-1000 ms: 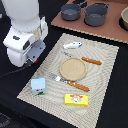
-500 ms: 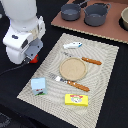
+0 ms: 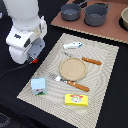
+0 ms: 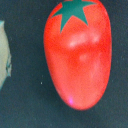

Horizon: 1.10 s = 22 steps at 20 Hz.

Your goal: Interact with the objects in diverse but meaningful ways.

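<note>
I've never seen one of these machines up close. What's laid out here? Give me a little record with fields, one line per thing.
arm: white robot arm at the exterior view's left, over the dark tabletop
gripper: fingers not visible in either view
tomato: red toy tomato with a green star top, filling the wrist view
mat: beige placemat
plate: round tan plate mid-mat
cutlery: orange-handled fork and knife beside the plate
fish: white-and-blue fish piece
carton: milk carton
box: flat yellow box
pots: two grey pots on a brown board
</note>
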Tool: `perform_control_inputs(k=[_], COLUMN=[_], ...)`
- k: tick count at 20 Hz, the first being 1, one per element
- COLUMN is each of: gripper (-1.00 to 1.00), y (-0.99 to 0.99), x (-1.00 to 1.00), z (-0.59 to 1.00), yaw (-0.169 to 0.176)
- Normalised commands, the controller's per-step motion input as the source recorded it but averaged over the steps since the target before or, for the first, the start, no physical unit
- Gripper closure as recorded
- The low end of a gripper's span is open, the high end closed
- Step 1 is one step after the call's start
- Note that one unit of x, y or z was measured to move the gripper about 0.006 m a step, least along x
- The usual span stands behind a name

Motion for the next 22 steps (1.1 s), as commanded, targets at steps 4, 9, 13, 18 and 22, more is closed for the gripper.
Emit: perform_control_inputs(k=[4,9,13,18,22], gripper=[-1.0,1.0,1.0,1.0,1.0], y=[0.0,0.0,0.0,0.0,0.07], x=[-0.45,-0.48,-0.43,-0.32,-0.14], z=[-0.39,-0.41,-0.35,-0.17,0.0], yaw=[0.06,0.064,0.062,0.056,0.053])
